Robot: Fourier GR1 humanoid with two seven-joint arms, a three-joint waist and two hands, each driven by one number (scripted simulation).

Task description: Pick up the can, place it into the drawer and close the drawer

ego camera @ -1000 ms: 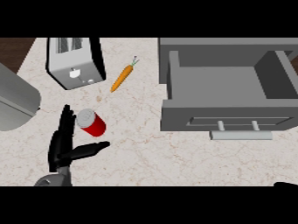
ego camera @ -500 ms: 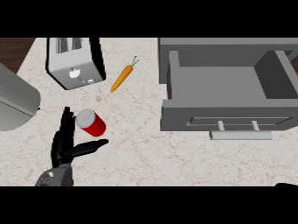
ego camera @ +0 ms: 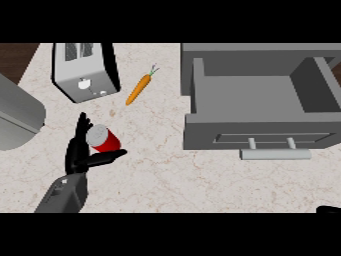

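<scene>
A red can (ego camera: 106, 140) with a silver top stands on the speckled counter, left of centre. My left hand (ego camera: 79, 153) is against it, straight fingers running up the can's left side and the thumb stretched out under its base; nothing is curled round the can. The grey drawer (ego camera: 263, 131) stands pulled open at the right, its inside bare, its bar handle (ego camera: 275, 154) facing the view's lower edge. Only a black sliver of my right hand (ego camera: 337, 210) shows at the lower right corner.
A silver toaster (ego camera: 85, 73) stands at the back left, with a carrot (ego camera: 138, 89) lying beside it. A large grey rounded object (ego camera: 7, 112) fills the left edge. Bare counter lies between the can and the drawer.
My left hand has crept slightly forward along the can's left side, with the thumb coming in under it. The can has barely shifted. The drawer has not moved.
</scene>
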